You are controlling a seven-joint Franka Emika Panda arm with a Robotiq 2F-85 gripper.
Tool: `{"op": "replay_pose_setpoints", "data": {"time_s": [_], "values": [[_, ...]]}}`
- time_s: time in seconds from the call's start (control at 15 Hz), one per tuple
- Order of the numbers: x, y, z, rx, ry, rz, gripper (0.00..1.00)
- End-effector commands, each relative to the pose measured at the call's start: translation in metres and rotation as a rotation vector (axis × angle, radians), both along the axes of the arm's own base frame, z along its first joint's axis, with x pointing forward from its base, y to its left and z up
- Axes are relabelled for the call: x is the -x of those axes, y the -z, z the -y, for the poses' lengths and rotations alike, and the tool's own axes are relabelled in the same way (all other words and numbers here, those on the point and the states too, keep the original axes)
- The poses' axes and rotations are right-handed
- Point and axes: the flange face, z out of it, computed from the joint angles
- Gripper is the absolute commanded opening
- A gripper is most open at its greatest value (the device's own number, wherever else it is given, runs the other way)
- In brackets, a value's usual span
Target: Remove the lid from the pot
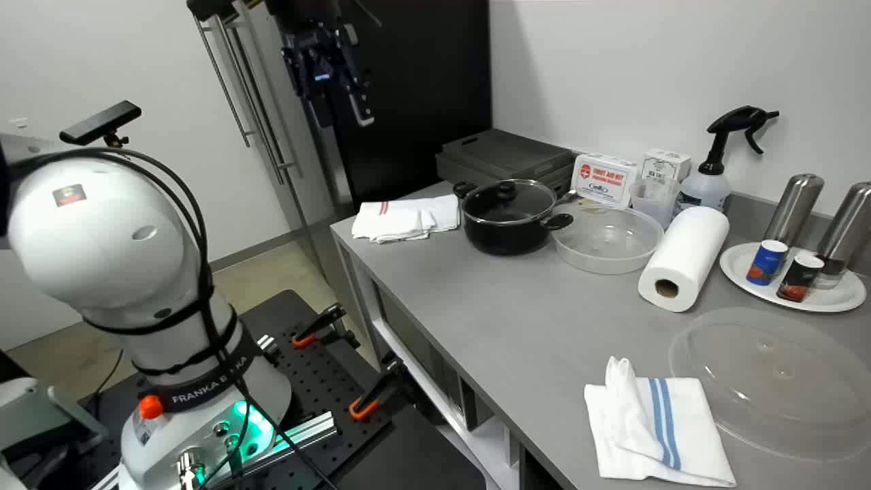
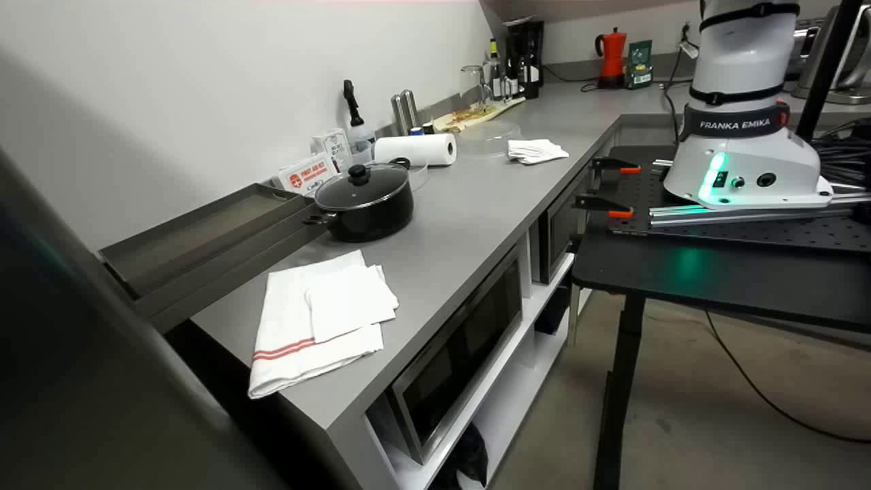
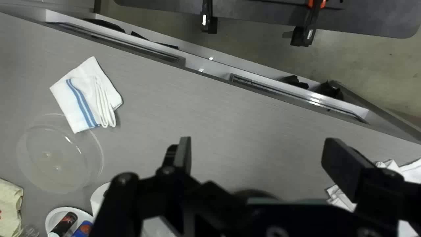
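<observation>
Start with the gripper [image 1: 341, 117]: spread wide, grasping nothing, high above the tabletop [image 1: 503, 309], seen over its front-left corner in an exterior view. Near that corner, note the towel [image 1: 408, 216]; could be snagged by a low sweep. Just right of it, toward the back edge, find the pot [image 1: 505, 238], with the lid [image 1: 512, 204] resting on top. Could miss the knob [image 1: 505, 189] by misjudging depth over clear glass, or pinch it off-centre, then tilt and drop the lid; could drag the pot along by gripping too wide, on the rim. Watch the handle [image 1: 558, 221] on the right, just beside the dish [image 1: 599, 261] or touching it, cannot tell which; could, by a sideways bump, send the dish into the roll [image 1: 684, 255], then the roll along the back edge. Farther right, between front and back edges, beware the cover [image 1: 776, 381]: being clear, easily overlooked as a landing spot, and likely slippery.
</observation>
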Motion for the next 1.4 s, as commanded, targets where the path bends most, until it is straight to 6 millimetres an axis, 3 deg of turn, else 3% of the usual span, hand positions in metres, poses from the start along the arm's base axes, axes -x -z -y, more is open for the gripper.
{"op": "replay_pose_setpoints", "data": {"time_s": [0.0, 0.8, 1.07, 1.33], "values": [[0.0, -0.001, 0.0, 0.0, 0.0, -0.001, 1.0], [0.0, -0.001, 0.0, 0.0, 0.0, -0.001, 1.0], [-0.026, 0.0, -0.009, 0.002, -0.027, 0.006, 1.0], [-0.071, 0.003, -0.027, -0.017, -0.076, 0.03, 1.0]]}}
